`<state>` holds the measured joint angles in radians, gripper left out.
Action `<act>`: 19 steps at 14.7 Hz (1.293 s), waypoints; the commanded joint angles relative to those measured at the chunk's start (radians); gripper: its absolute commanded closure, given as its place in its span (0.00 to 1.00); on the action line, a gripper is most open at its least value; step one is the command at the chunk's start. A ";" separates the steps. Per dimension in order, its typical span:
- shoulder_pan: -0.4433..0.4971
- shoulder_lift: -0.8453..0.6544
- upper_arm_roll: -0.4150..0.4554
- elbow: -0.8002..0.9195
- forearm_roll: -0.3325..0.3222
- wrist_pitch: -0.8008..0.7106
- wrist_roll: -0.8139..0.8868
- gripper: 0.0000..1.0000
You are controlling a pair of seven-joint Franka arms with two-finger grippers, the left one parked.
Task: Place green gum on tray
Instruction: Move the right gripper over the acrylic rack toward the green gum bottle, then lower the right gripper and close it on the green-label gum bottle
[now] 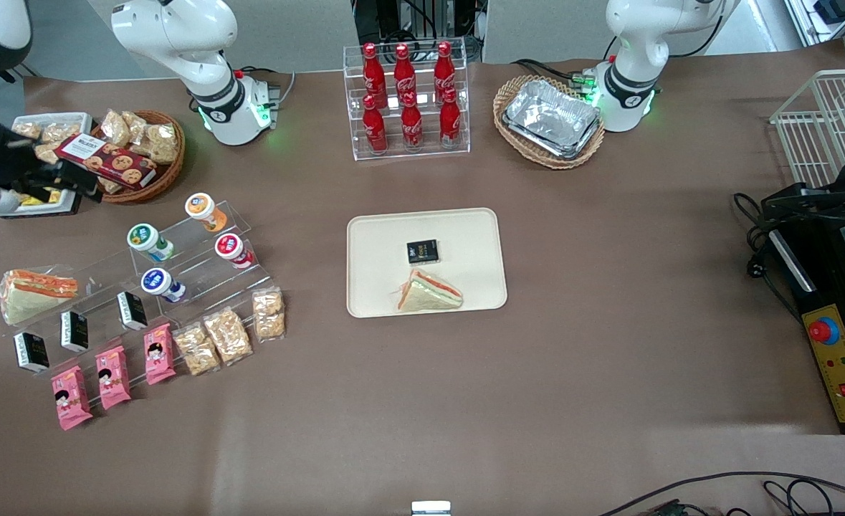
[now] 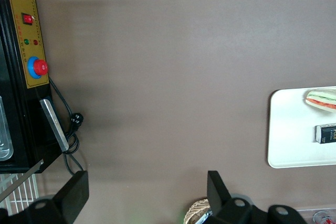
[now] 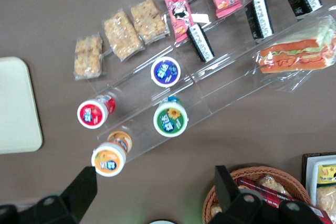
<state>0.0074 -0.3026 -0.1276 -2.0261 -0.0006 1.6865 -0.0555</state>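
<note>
Green-lidded and white-bodied, the green gum [image 1: 148, 241] is parked on the clear stepped display rack [image 1: 200, 247] toward the working arm's end of the table, lying tilted with its lid facing up. On the same rack the orange-lidded bottle [image 1: 203, 209] is found farther from the front camera, the red-lidded bottle [image 1: 231, 249] beside it toward the table's middle, and the blue-lidded bottle [image 1: 160, 283] nearer the camera. Nothing is touching the gum right now.

The gripper [image 3: 155, 192] is held high over the rack's edge nearest the wicker basket of snacks [image 1: 139, 154], with its fingers [image 3: 84, 187] spread wide and nothing held between them. In the wrist view the gum [image 3: 170, 119] is seen just ahead of the open fingers, well clear of both.

The tray [image 1: 465, 236] is set at the middle of the table, well apart from the rack. A small black packet [image 1: 422, 251] is lying on it near its centre, and a wrapped sandwich [image 1: 429, 292] is sitting by the tray's edge nearest the camera. No gum is on the tray yet.
</note>
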 commanded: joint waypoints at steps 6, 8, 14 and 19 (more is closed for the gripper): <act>-0.004 -0.062 -0.001 -0.141 -0.038 0.114 -0.084 0.00; -0.006 -0.059 -0.001 -0.187 -0.038 0.162 -0.084 0.00; -0.007 0.035 -0.004 -0.232 -0.036 0.271 -0.084 0.00; -0.009 0.080 -0.029 -0.319 -0.035 0.418 -0.092 0.00</act>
<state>0.0057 -0.2330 -0.1550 -2.2969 -0.0232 2.0322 -0.1302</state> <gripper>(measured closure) 0.000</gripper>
